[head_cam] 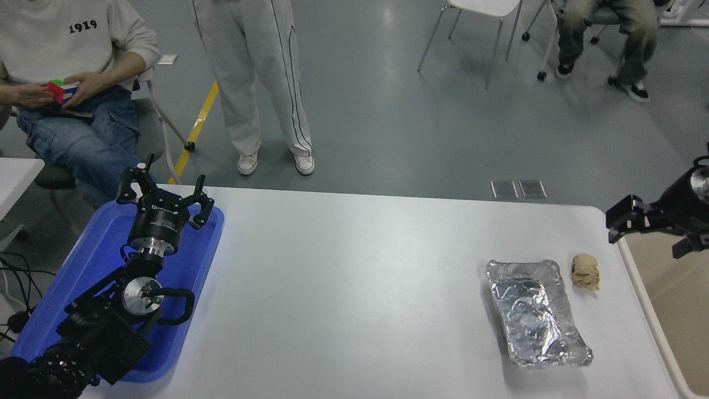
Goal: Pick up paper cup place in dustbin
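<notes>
No paper cup shows anywhere in this view; it is hidden or out of view. The dustbin (684, 321) is the large beige bin at the right edge, beside the table's right end. My right gripper (653, 233) reaches in from the right edge, hanging above the dustbin's far corner and the table's right end. Its fingers are spread open and nothing shows between them. My left gripper (166, 191) stays parked at the lower left over a blue tray, open and empty.
A crinkled foil tray (534, 313) lies at the right of the white table (354, 277), with a crumpled tan paper ball (585, 271) just right of its far end. The blue tray (99, 249) sits at the left. People sit and stand beyond the far edge.
</notes>
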Motion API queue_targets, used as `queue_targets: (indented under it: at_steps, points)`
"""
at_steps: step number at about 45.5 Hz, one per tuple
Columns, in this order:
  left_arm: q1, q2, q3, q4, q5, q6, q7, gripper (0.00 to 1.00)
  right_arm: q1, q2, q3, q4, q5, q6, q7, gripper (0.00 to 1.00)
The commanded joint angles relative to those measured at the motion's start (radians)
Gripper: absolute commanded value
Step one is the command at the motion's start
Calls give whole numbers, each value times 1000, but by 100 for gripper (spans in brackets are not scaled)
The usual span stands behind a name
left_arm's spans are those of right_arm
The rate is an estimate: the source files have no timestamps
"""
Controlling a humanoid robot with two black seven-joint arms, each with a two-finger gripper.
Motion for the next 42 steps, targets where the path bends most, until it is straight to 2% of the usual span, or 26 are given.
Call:
queue_targets:
  at_steps: [1,9,19,42]
  points:
    - [0,0,0,0,0,0,0,100,199,83,-8,63,0,54,1,100]
    - [1,1,0,2,0,2,0,100,245,94,64,77,-34,54,-1,100]
    - [1,0,0,2,0,2,0,100,250,210,78,77,-75,54,-1,100]
    - [1,1,0,2,0,2,0,100,265,241,115,77,-80,54,-1,100]
